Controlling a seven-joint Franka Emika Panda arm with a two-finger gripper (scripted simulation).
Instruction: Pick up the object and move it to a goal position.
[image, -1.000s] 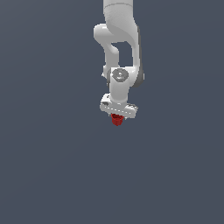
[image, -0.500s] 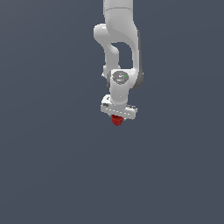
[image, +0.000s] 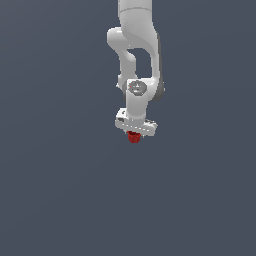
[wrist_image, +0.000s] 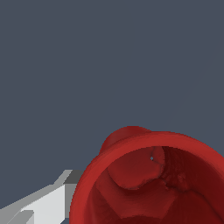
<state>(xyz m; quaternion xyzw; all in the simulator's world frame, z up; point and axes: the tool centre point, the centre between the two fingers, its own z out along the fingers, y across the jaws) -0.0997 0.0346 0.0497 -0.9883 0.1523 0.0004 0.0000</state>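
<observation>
Up near the top of the exterior view, the white arm (image: 135, 50) comes down from the upper edge, bulges out at an elbow toward the exterior view's left, then folds back in to a round wrist joint with a grey cap. From there the last link drops almost straight down, leaning only slightly, and ends in the broad white gripper (image: 134, 134), whose body sits tilted, its end on the exterior view's right a little lower than the other. Poking out just beneath that body is the red bucket (image: 133, 137), narrower than the gripper and partly hidden by it, set against plain grey background with nothing else near it.

From the wrist view the bucket (wrist_image: 151, 179) fills the lower part of the picture, seen straight into its open mouth, thick rim all round. One white finger (wrist_image: 43, 203) lies just beside its outer wall. The other finger is out of sight, but the jaws look closed in on the bucket, holding it.
</observation>
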